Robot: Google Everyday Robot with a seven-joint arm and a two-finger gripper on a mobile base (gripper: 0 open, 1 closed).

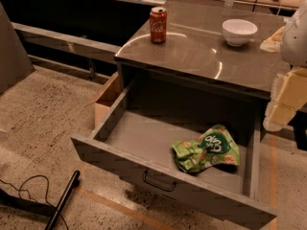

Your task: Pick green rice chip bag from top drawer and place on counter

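The green rice chip bag lies crumpled on the floor of the open top drawer, toward its right side, logo up. The drawer is pulled well out, its dark bar handle at the middle of the front panel. The counter is the glossy grey-brown top above it. My gripper hangs at the right edge of the camera view, beside the counter's right end and above and to the right of the bag, not touching it. Part of it is cut off by the view's edge.
A red soda can stands at the counter's back left. A white bowl sits at the back right. A cardboard box stands on the floor left of the drawer. A black cable and pole lie on the floor at lower left.
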